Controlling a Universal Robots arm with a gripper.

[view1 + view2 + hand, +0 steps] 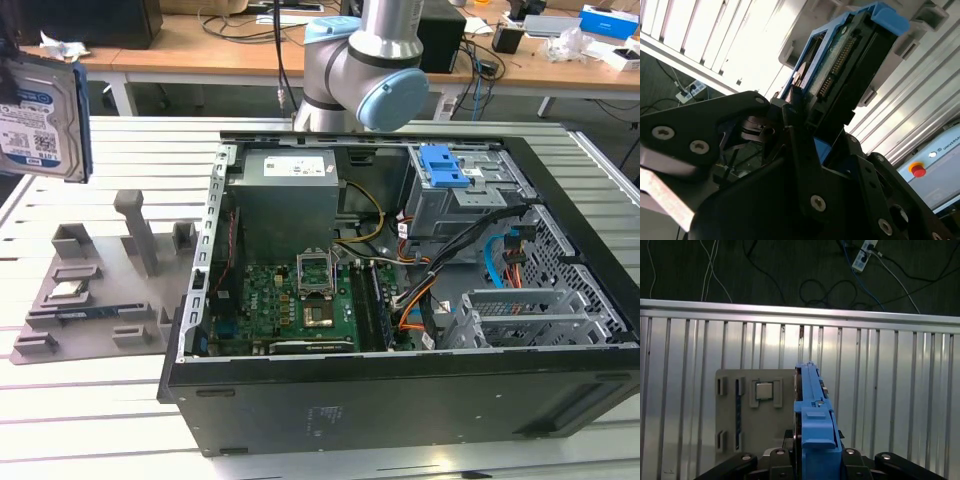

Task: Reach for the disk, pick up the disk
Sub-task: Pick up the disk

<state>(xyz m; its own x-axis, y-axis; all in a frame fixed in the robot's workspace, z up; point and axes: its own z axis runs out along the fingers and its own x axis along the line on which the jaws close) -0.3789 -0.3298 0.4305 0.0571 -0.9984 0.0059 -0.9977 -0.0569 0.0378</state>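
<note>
The disk (38, 118) hangs in the upper left of the exterior view, lifted clear of the slatted desk (100, 400) and well apart from the open computer case (400, 330). Its silver face carries a white-and-blue label, and a blue bracket (86, 130) runs along its edge. In both wrist views the gripper (822, 125) is clamped on the disk, which is seen edge-on.

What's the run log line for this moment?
gripper: shut on the disk | position: in air over grey fixture | stage: pickup done
</note>
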